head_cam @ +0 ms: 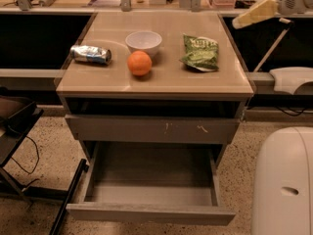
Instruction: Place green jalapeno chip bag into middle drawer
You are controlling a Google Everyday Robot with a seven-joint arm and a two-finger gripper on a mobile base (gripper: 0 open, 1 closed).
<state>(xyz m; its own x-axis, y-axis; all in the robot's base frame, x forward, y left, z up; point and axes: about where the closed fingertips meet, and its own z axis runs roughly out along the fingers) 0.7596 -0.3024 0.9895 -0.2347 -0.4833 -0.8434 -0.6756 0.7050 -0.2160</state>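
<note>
on the counter [161, 84], at 3 o'clock from the bowl [143, 42], the crinkly green jalapeno chip bag [200, 53] lies lengthwise 12-to-6, whitish edge nearest. gripper [254, 12] at the bag's 2 o'clock; clenched or released, cannot tell.

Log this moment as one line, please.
gripper: beyond right edge of tabletop | green jalapeno chip bag: on tabletop, ungrasped | middle drawer: open, empty

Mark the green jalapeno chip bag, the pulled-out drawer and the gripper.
green jalapeno chip bag [200, 53], camera view, centre of its front face.
middle drawer [151, 173], camera view, bare floor of the pulled-out drawer.
gripper [247, 17], camera view, top right of the picture, near its pale tip.
</note>
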